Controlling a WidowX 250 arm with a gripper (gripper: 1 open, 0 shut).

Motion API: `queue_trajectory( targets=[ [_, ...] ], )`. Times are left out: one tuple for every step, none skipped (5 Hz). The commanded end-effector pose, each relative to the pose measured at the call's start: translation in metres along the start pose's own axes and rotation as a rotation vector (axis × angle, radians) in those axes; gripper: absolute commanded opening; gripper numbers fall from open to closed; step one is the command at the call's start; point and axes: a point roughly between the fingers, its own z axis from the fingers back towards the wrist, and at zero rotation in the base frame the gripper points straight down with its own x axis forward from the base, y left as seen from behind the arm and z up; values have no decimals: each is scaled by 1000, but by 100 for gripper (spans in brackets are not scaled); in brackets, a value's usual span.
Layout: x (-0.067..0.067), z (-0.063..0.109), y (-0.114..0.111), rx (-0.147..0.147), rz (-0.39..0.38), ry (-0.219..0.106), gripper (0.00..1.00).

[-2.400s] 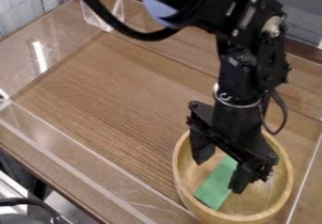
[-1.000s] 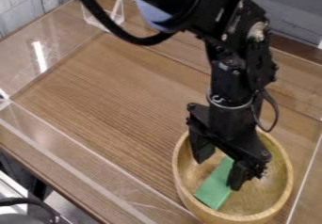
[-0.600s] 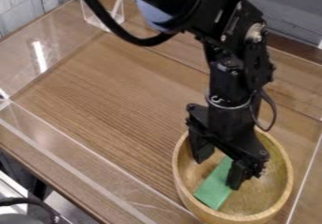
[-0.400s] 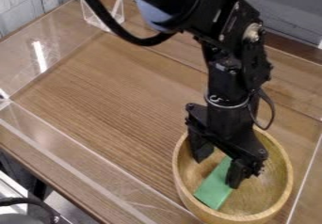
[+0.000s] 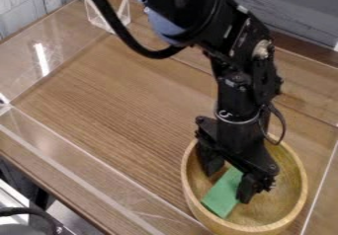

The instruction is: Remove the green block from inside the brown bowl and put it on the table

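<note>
The brown bowl (image 5: 294,205) sits on the table (image 5: 119,96) at the lower right. Inside it the green block (image 5: 220,195) lies flat, its far end hidden behind my fingers. My gripper (image 5: 235,176) points straight down into the bowl and stands open, one black finger (image 5: 212,158) to the block's left and the other (image 5: 259,185) to its right. The jaws straddle the block's upper part. I cannot tell if the fingertips touch the bowl's floor.
Clear plastic walls (image 5: 59,130) run along the table's edges, on the left and front. My black arm (image 5: 211,32) reaches in from the top. The wood-grain surface stretches left of the bowl.
The hand has sunk slightly lower into the bowl around the block. The jaws have stayed open and the block has shifted slightly to the left.
</note>
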Motion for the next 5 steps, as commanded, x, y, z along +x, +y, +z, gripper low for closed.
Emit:
queue_trajectory(
  targets=[
    [4,-2,4,2,-2,-23,100],
    [3,-7,5,2,3,-24,0],
    [2,-4,4,-2,8,-12,0],
    [0,-1,3,-6,14,-3,0],
    [-2,2,3,-9,19,6,0]
  ],
)
